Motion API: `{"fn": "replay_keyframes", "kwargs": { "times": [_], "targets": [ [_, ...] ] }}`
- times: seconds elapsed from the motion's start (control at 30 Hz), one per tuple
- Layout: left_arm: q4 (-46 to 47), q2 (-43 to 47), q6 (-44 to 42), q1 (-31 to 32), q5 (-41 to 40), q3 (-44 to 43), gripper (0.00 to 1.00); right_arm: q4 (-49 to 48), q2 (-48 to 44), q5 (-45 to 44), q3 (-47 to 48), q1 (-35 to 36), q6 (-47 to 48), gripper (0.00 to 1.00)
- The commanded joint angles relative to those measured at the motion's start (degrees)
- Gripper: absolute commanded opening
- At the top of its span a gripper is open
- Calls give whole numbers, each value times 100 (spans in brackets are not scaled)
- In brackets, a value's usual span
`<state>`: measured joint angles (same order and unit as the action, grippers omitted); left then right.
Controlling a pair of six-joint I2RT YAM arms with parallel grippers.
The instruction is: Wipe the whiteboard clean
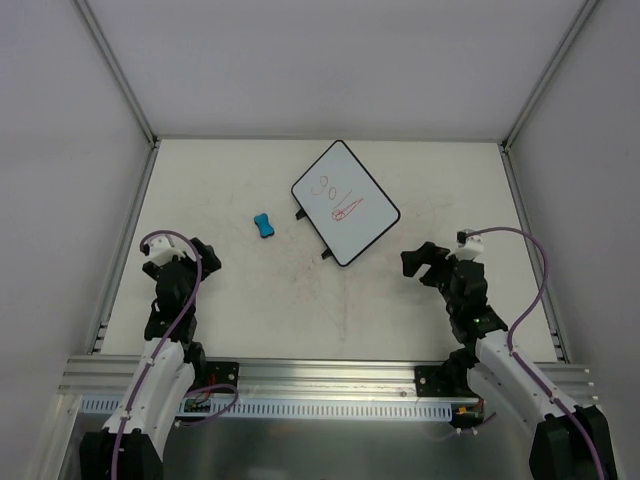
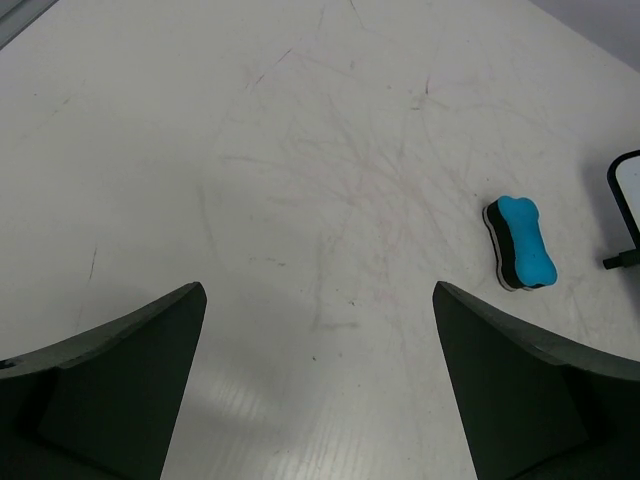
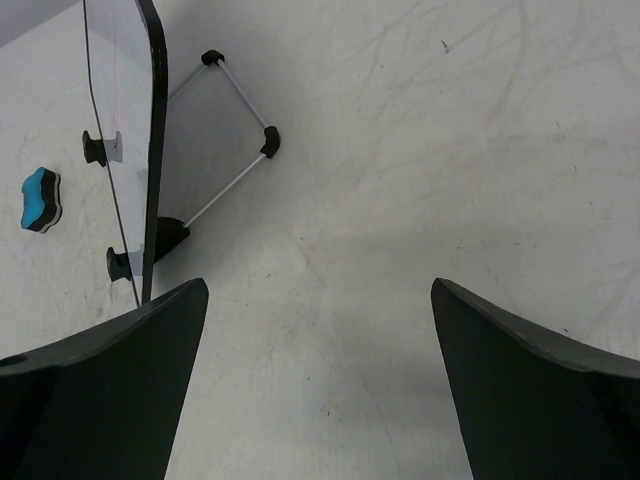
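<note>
The whiteboard has a black rim and red scribbles and sits turned at an angle at the back middle of the table. The right wrist view shows it edge-on, propped up on a wire stand. Its corner shows in the left wrist view. A small blue eraser lies to its left on the table, also seen in both wrist views. My left gripper is open and empty, short of the eraser. My right gripper is open and empty, near the board's front right.
The white table is scuffed with faint marks. Grey walls and metal rails enclose it on three sides. An aluminium beam runs along the near edge between the arm bases.
</note>
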<state>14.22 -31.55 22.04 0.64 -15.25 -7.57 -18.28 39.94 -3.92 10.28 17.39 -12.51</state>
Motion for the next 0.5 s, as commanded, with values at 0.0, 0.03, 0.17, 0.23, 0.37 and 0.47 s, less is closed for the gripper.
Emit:
{"fn": "replay_keyframes", "kwargs": {
  "times": [0.0, 0.03, 0.17, 0.23, 0.37, 0.47],
  "targets": [
    [108, 26, 98, -29, -5, -227, 99, -351, -66, 163, 255, 19, 170, 99],
    [108, 44, 46, -29, 82, -227, 99, -351, -66, 225, 264, 19, 257, 99],
    [309, 175, -164, -29, 898, -148, 99, -683, 22, 873, 159, 19, 249, 99],
    [327, 219, -157, -29, 1023, -122, 99, -852, 57, 1068, 97, 19, 241, 99],
    [336, 404, -165, -29, 1252, -25, 99, -1334, 277, 1499, 26, 19, 162, 99],
    [424, 553, -165, -29, 1393, 72, 99, -1458, 549, 1684, 149, 19, 92, 99]
  ]
}}
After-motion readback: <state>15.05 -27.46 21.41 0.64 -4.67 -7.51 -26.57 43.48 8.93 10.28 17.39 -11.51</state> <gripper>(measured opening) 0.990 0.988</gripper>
